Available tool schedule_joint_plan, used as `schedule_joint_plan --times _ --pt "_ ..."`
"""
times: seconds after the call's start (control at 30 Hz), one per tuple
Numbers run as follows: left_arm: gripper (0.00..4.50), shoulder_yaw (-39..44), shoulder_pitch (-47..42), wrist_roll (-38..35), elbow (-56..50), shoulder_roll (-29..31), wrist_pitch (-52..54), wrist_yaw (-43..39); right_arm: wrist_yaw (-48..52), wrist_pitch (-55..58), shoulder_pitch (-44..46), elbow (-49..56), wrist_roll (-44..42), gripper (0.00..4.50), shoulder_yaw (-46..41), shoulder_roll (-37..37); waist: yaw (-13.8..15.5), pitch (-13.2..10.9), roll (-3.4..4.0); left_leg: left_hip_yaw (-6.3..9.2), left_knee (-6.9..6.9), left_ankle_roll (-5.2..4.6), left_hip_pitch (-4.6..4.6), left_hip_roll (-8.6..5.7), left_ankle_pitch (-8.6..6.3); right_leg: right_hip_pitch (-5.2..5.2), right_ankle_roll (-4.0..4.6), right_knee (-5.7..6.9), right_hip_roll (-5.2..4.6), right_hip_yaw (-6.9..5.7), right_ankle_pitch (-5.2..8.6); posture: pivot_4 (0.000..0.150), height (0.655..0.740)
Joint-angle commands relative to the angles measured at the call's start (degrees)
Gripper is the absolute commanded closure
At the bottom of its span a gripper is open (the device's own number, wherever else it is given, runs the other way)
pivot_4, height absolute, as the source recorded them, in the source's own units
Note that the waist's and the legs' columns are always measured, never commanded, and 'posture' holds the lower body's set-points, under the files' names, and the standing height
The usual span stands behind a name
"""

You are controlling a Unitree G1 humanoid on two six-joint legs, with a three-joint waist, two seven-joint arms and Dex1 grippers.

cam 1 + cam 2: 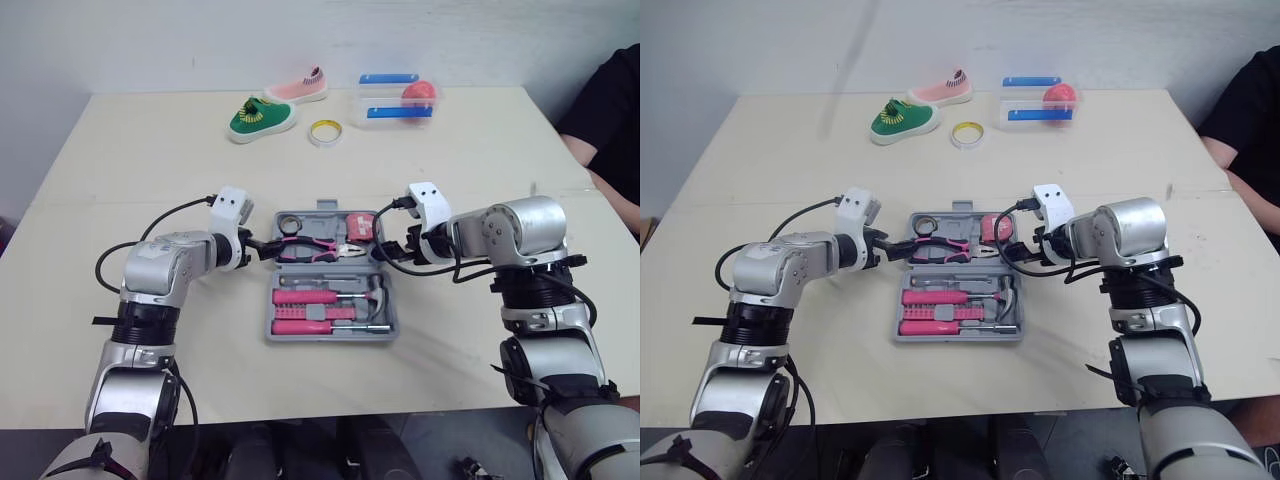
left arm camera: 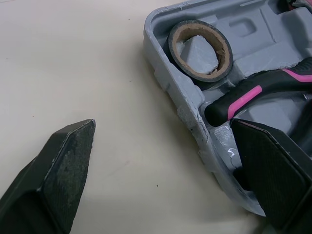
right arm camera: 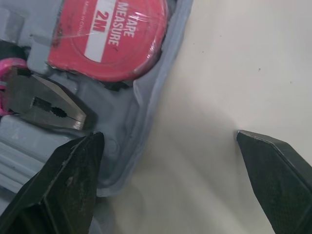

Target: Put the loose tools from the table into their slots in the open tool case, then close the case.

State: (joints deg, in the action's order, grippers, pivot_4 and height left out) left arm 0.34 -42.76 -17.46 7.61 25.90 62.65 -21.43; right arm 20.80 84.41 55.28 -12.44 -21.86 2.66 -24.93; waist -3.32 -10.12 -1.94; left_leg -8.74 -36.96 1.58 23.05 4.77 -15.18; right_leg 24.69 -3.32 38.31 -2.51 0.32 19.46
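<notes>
Grey plastic tool case [image 1: 320, 270] lies btwn both grippers, hinge running left-right. L gripper [image 1: 262, 247] wide open, empty, straddling left wall; R gripper [image 1: 388, 246] same at right wall.

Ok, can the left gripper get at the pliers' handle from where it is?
Probably yes. The left gripper is open and straddles the wall of the case. The black-and-pink handle of the pliers lies just ahead of one finger, with nothing over it.
</notes>
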Motion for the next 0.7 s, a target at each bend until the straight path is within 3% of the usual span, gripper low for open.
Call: schedule_joint_plan --times 0.03,0.1,0.2,0.3,0.4,0.43,0.47,0.7 --pt "0.03 -2.7 -2.1 1.0 1.6 1.0 1.6 -1.9 -0.2 -0.5 1.0 -1.4 1.3 0.0 0.9 0.4 0.0 0.0 0.0 0.0 -0.03 0.0 0.0 0.0 0.0 0.0 0.0 0.04 0.0 0.0 0.0 0.15 0.74" --pt "0.57 -4.5 -2.8 0.7 2.1 1.1 2.2 -4.0 -0.5 -0.2 1.0 -2.4 1.5 0.0 0.7 1.2 0.0 0.0 0.0 0.02 -0.07 0.0 -0.02 -0.01 0.0 -0.03 0.0 0.08 0.0 0.0 0.0 0.15 0.74" --pt "1.8 -6.9 -3.8 2.6 2.5 1.7 2.7 -3.9 -0.8 -0.4 1.0 -2.7 1.9 0.87 0.2 1.7 0.0 0.0 -0.05 0.04 -0.07 0.0 -0.06 -0.01 0.0 -0.07 0.0 0.08 0.0 -0.01 0.0 0.15 0.74" --pt "3.21 -5.2 -4.3 0.5 3.1 -0.3 3.8 -5.0 -1.7 -0.9 0.9 -3.5 2.5 2.4 -1.3 3.2 0.0 0.0 -0.05 0.04 -0.07 0.0 -0.07 0.0 0.0 -0.07 0.0 0.11 0.01 0.0 0.0 0.15 0.74" --pt "4.31 -3.5 -3.6 -0.5 1.8 -2.1 4.7 -4.9 -2.2 -1.0 0.6 -2.9 2.7 3.94 -2.5 4.3 0.1 0.1 -0.08 0.05 -0.11 0.0 -0.1 0.0 0.0 -0.1 0.0 0.16 0.01 0.0 0.0 0.15 0.74" --pt "4.49 -3.1 -3.2 -0.5 1.2 -2.1 4.8 -4.9 -2.7 -1.4 0.4 -2.3 2.8 4.4 -3.5 4.9 0.1 0.1 -0.08 0.06 -0.13 0.0 -0.13 0.0 0.0 -0.14 0.0 0.17 0.01 0.0 0.0 0.15 0.74" --pt "4.5 -2.8 -2.9 -0.4 0.8 -2.1 4.6 -4.9 -3.4 -1.9 0.2 -1.7 3.0 4.48 -4.7 5.5 0.1 0.1 -0.08 0.06 -0.14 -0.01 -0.16 -0.01 0.01 -0.17 0.0 0.18 -0.01 0.0 0.0 0.15 0.74" --pt "4.5 2.7 -0.3 -0.7 -2.2 -4.4 -6.8 -4.9 -2.3 -10.4 -6.1 11.0 2.8 4.48 -4.0 5.4 0.2 0.1 -0.08 0.08 -0.11 -0.01 -0.18 -0.02 0.03 -0.16 0.0 0.25 -0.02 0.01 0.0 0.15 0.74"
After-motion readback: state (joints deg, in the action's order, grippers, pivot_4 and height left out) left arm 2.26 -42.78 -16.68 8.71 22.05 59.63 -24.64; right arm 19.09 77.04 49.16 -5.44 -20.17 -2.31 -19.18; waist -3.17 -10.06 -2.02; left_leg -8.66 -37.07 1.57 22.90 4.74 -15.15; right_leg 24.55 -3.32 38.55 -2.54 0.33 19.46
